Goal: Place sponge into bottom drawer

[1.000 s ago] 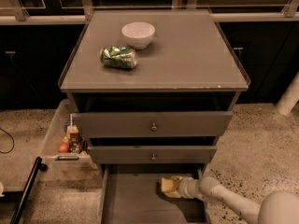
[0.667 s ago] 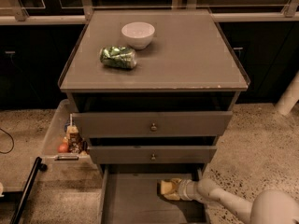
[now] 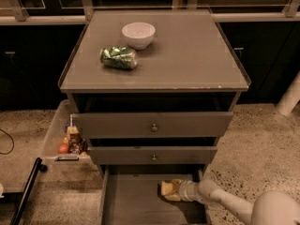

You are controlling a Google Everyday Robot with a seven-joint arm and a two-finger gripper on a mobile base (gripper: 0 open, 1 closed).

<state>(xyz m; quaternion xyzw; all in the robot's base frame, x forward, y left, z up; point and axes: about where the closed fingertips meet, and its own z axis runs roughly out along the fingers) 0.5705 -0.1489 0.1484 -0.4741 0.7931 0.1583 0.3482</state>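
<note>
Low at the near edge of the scene, the gripper reaches in from the right on a pale arm and is letting go of the sponge, a small pale-yellow block that juts from its left side. Both sit inside the open bottom drawer, toward its right wall and far end, just under the front of the drawer above. Compared with a second ago, the gripper and sponge have sunk slightly and edged left together, so the sponge now looks to be at or just above the grey drawer floor; whether it actually touches cannot be made out. That suggests the carry is done and only the rest of the letting go and the arm's withdrawal remain. Above the bottom drawer are two more grey drawers, the middle drawer and the top drawer, each with a small round knob. On the cabinet's flat top surface stand a white bowl at the far side and a crumpled green can just near and left of it. Left of the cabinet, a clear plastic bin holds small items.
</note>
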